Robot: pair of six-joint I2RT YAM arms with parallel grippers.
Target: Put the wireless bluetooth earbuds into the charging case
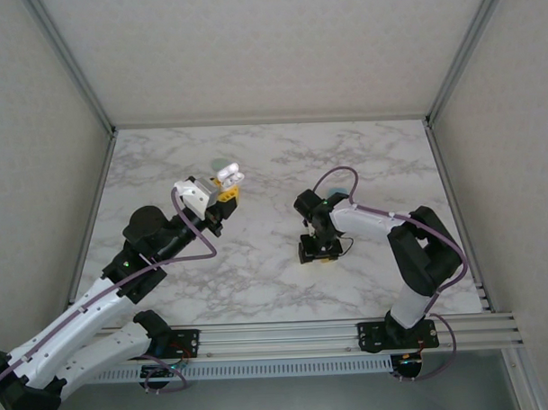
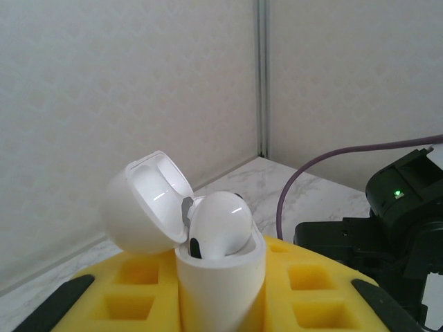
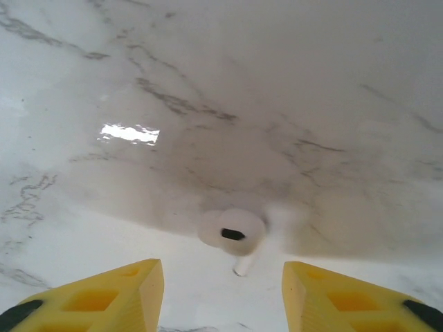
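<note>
The charging case (image 2: 220, 287) runs off the bottom edge of the left wrist view, so its base is cut off, and the seated earbud (image 2: 221, 221) fills the mouth so far that I cannot tell whether the second socket is occupied. Its lid (image 2: 142, 207) is flipped open to the left. The left pincer (image 1: 226, 194) is clamped on the case, a yellow finger on either side, and holds it upright well above the worktop (image 3: 208, 83). The left arm (image 1: 97, 301) stretches forward and up from its base. The right arm (image 1: 383, 228) is folded at the elbow, with its wrist pointing steeply down at the marble; from above, that wrist hides its own fingertips. The right pincer (image 3: 221, 280) stands apart, touching nothing. The loose earbud (image 3: 232, 232) lies on the worktop just ahead of the gap, its stem pointing back toward the fingers.
</note>
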